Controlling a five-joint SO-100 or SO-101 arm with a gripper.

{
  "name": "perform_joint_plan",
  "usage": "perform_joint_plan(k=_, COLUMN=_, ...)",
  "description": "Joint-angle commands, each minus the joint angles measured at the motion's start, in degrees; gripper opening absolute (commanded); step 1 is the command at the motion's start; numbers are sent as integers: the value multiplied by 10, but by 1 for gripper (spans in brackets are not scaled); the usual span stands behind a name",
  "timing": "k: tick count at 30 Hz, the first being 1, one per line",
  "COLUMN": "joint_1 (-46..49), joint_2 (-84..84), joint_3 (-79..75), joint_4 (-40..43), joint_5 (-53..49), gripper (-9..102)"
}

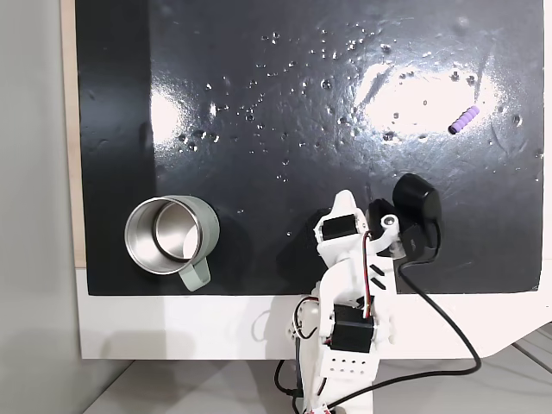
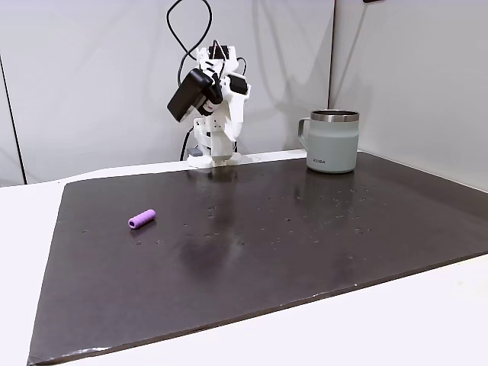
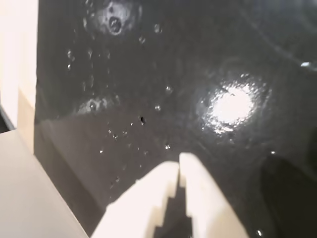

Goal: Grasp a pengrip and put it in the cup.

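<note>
End effector [image 3: 179, 162]: white, fingers together, empty, above the black mat [image 1: 285, 103]. Pengrip [image 1: 463, 119]: purple, lying on the mat, well apart from the arm. Cup [image 1: 171, 235]: upright at the mat's opposite corner.

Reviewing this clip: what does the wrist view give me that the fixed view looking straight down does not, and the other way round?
The wrist view alone gives a close look at the gripper: its white fingertips meet with no gap, nothing between them, hanging over the dark mat.

The top-down fixed view alone shows the purple pengrip lying at the mat's upper right, the cup upright at lower left with its handle toward the bottom edge, and the folded arm between them.

Both show the glossy, speckled black mat and a strip of pale table beside it.
</note>
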Motion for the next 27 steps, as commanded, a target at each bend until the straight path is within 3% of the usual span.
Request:
perform_joint_plan(k=1, joint_1=65, joint_2=-199, joint_3=-158, joint_4=-5, joint_5=-47, gripper=0)
perform_joint_plan(k=12, joint_1=191, joint_2=-483, joint_3=-256, joint_4=-185, joint_5=-280, gripper=1)
perform_joint_plan(k=24, joint_1=258, joint_2=-727, joint_3=-450, joint_4=-170, joint_5=-375, gripper=4)
perform_joint_plan(k=27, joint_1=263, joint_2=-778, joint_3=-515, joint_4=-134, joint_5=-378, gripper=7)
